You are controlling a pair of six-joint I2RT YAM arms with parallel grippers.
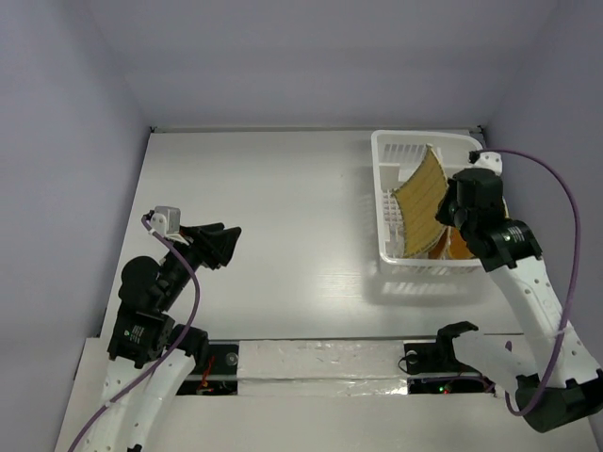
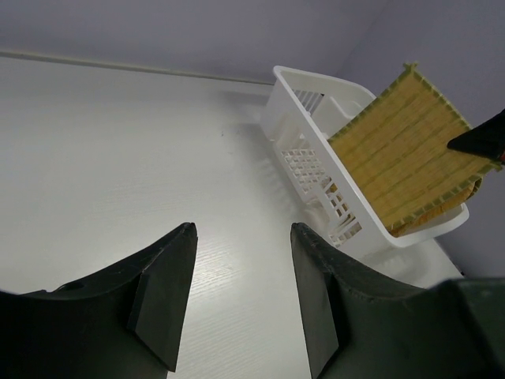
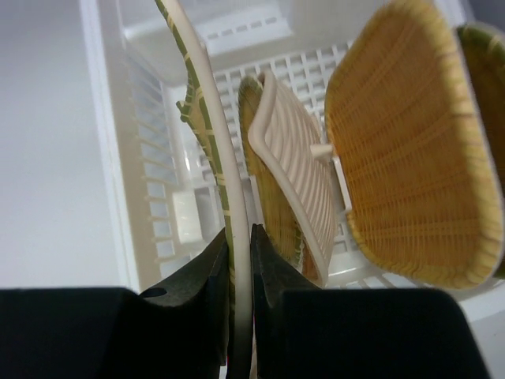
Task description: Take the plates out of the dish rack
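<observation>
The white dish rack (image 1: 388, 247) stands at the right of the table; it also shows in the left wrist view (image 2: 293, 110) and the right wrist view (image 3: 106, 158). My right gripper (image 1: 450, 209) is shut on the edge of a square tan woven plate (image 1: 420, 188), held tilted above the rack. That plate shows edge-on between my fingers in the right wrist view (image 3: 213, 142) and face-on in the left wrist view (image 2: 406, 142). More plates stand in the rack: an orange rounded one (image 3: 402, 166), a greenish one (image 3: 276, 213) and a white ribbed one. My left gripper (image 1: 221, 245) is open and empty over the table.
A white ribbed plate (image 3: 296, 174) stands between the other plates in the rack. The rack sits close to the right wall. A taped strip (image 1: 320, 358) runs along the table's near edge between the arm bases.
</observation>
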